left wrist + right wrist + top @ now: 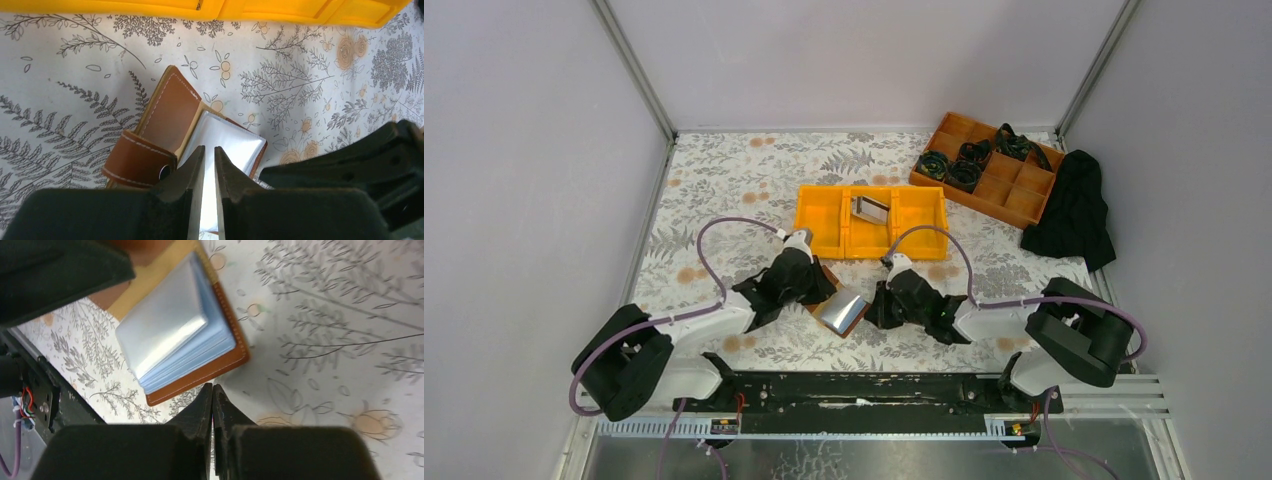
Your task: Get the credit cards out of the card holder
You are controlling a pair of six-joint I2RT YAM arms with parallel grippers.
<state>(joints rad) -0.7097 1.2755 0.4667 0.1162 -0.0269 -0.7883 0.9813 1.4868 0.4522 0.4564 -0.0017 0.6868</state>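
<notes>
The brown leather card holder (856,322) lies open on the flowered table between my two grippers, its stack of shiny clear sleeves (165,330) facing up. I cannot tell whether credit cards are in the sleeves. One silvery object (871,210) leans in the middle compartment of the yellow bin (824,228). My left gripper (210,150) hovers over the sleeves (235,142) beside the strap (135,160); a narrow gap between its jaws holds nothing. My right gripper (212,387) is shut and empty, its tips just off the holder's brown edge (200,380).
A wooden divider tray (1014,190) with dark coiled items stands at the back right, a black cloth (1074,210) beside it. The yellow bin's rim (300,10) runs just beyond the holder. A black rail (854,385) crosses the near edge.
</notes>
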